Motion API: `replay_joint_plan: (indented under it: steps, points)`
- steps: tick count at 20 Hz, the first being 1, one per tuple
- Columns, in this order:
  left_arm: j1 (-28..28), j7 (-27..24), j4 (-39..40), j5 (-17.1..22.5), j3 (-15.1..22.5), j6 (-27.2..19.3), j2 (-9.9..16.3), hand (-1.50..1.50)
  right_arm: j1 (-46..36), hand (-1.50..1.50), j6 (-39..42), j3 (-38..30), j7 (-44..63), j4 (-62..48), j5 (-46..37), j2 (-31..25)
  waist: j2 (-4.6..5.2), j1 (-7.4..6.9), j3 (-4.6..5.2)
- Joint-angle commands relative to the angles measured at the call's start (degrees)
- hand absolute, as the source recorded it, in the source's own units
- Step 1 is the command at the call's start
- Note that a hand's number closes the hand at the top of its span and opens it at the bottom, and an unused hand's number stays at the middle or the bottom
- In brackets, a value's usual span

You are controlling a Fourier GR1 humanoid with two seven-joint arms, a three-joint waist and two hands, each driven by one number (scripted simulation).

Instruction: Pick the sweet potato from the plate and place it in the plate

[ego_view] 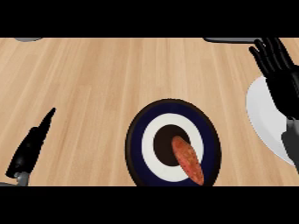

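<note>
So the long reddish-orange sweet potato (187, 160) is just lying on the dark navy plate with white and dark rings (149, 131), running from the centre down toward the near rim. Nobody's touching it. The right hand (282, 74) is up over by the plain white plate (259, 114) on the right, fingers straight, holding nothing. The left hand (33, 142) sits edge-on over the light wooden surface (100, 78), fingers straight, also empty.

Sweet potato (187, 159) on ringed plate (142, 135) (off-centre), second plate (260, 114) right
</note>
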State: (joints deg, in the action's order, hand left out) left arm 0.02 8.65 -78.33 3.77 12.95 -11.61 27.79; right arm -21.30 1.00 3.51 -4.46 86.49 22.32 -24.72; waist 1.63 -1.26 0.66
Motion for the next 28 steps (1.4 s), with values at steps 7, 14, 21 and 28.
replay_joint_plan:
  steps: [7,14,21,28]
  points:
    - [3.35,1.2,-13.66,5.49,-2.87,0.6,0.02,0.0,-13.08,1.5,21.07,13.47,-3.96,4.5,-9.8,-6.46,-3.58,-1.32,0.36]
    - [-7.14,2.32,-9.9,10.52,-5.67,2.54,-4.13,0.0,-2.87,-1.5,34.36,17.57,-26.58,-20.04,-7.96,3.76,-0.58,-0.52,-0.83]
    - [-10.11,-0.76,-2.66,7.53,-5.11,0.65,-7.85,0.0,-7.51,-1.5,35.8,23.55,-43.45,-26.47,-25.97,-2.95,-0.95,0.32,-0.76]
    - [-11.58,-2.11,1.15,7.84,-7.52,3.52,-7.47,0.0,-13.72,-1.5,33.26,26.48,-41.17,-27.01,-30.46,-2.79,-1.33,0.68,-0.66]
